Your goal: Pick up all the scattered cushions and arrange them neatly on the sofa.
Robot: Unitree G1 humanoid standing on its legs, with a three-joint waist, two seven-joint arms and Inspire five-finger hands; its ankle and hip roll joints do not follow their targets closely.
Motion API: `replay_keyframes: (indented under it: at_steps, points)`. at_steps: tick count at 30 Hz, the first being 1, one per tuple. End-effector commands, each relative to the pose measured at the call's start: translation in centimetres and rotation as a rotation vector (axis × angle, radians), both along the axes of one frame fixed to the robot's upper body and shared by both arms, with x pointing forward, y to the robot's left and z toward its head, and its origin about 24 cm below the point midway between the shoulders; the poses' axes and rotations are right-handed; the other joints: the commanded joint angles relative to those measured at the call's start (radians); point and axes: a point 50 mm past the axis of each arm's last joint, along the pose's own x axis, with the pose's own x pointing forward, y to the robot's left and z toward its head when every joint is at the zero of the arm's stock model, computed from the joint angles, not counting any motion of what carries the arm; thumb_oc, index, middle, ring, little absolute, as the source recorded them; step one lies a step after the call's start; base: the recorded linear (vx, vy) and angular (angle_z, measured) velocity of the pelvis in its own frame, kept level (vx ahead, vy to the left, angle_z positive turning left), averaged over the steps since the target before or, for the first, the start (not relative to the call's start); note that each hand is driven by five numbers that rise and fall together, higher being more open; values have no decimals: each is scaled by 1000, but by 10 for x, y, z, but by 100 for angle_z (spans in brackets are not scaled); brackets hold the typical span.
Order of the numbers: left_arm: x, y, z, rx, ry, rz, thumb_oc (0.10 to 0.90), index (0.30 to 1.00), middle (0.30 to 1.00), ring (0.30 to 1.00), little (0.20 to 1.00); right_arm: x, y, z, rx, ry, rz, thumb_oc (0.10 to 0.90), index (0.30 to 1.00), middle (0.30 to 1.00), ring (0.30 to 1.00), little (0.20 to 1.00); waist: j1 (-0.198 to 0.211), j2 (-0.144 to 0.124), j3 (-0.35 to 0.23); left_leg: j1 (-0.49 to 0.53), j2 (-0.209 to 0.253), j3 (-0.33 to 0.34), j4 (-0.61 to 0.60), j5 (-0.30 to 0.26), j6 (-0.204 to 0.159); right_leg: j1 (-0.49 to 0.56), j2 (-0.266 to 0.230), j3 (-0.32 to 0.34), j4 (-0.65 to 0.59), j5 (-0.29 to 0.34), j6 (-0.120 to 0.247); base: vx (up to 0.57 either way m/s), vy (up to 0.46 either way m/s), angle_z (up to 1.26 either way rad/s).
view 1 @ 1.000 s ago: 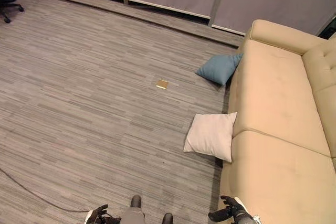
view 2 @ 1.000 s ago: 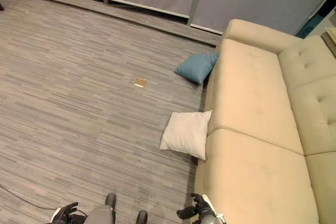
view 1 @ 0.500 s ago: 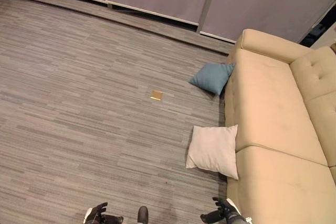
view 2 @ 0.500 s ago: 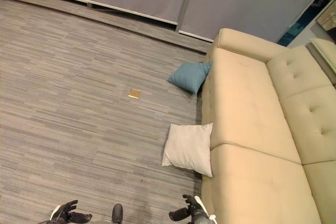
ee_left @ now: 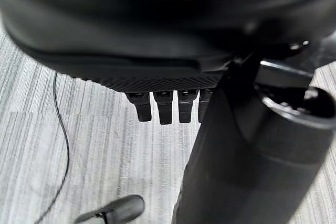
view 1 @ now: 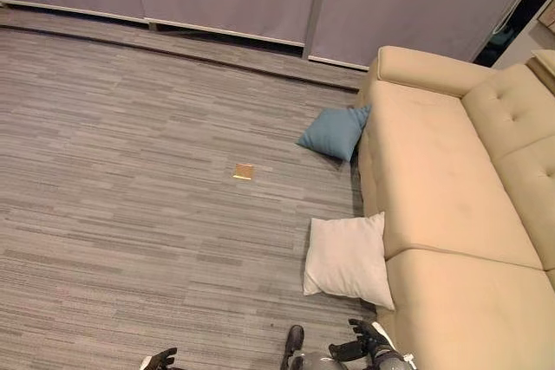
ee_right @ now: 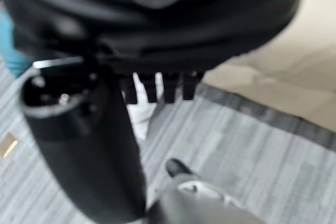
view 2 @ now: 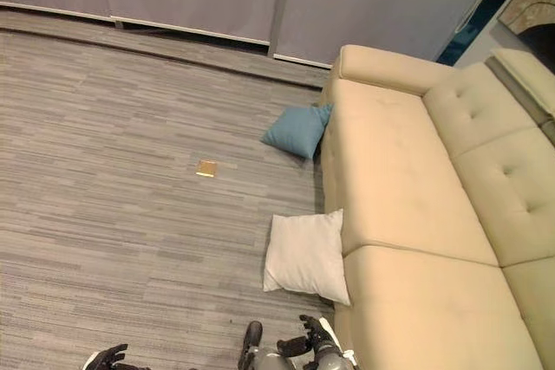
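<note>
Both my hands empty, fingers relaxed: right hand point(view 1: 375, 346), left hand point(view 1: 159, 359). White cushion point(view 1: 346, 257) just ahead of right fingertips, prob. light, squashy; I'd pinch a corner.

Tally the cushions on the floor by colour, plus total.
Blue square fabric cushion, leaning on the beige sofa front: 1
White square fabric cushion, on the floor against the sofa: 1
Total: 2, none on the sofa seat yet.
</note>
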Motion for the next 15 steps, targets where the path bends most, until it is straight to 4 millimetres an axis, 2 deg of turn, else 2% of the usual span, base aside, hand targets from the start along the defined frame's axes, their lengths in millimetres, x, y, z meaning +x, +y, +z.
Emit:
replay_keyframes:
  at_steps: [1,3,6,8,10,12,15]
  points:
    - [22,1,6,16,-73,-59,800,900,900,900,900,3,-29,6,-96,-14,6,800,900,900,900,900,2,-47,8,-126,-21,-17,284,-62,-47,47,-10,50,-6,-51,63,89,-99,1]
    - [29,-1,8,11,-93,-69,800,900,900,900,900,6,-32,8,-103,-25,-2,800,900,900,900,900,14,-57,26,-200,-1,-7,425,-23,-58,73,-8,59,-14,-65,43,53,-73,-7]
    - [32,-4,8,-4,-110,-65,800,900,900,900,900,4,-35,8,-101,-16,-21,800,900,900,900,900,28,-67,32,-265,21,11,448,-30,-35,101,-5,81,-15,-91,32,101,-16,-45]
    - [32,-5,8,-7,-107,-71,800,900,900,900,900,3,-37,8,-105,-15,-30,800,900,900,900,900,36,-72,35,-285,24,7,397,-57,-26,125,-4,99,-26,-103,38,140,33,-31]
    - [32,-6,8,-6,-104,-75,800,900,900,900,900,3,-38,8,-107,-17,-32,800,900,900,900,900,37,-77,31,-291,18,2,357,-57,-24,131,-7,104,-31,-106,42,119,45,-24]
    - [31,-7,7,-9,-96,-78,800,900,900,900,900,3,-39,8,-116,-16,-33,800,900,900,900,900,47,-66,31,-322,18,-38,220,18,-43,163,5,130,-50,-120,46,181,95,-30]
    - [31,-7,7,-9,-103,-62,800,900,900,900,900,6,-38,9,-118,-25,-29,800,900,900,900,900,72,-54,42,-365,5,-106,159,87,-58,190,21,165,-47,-135,43,140,97,-31]
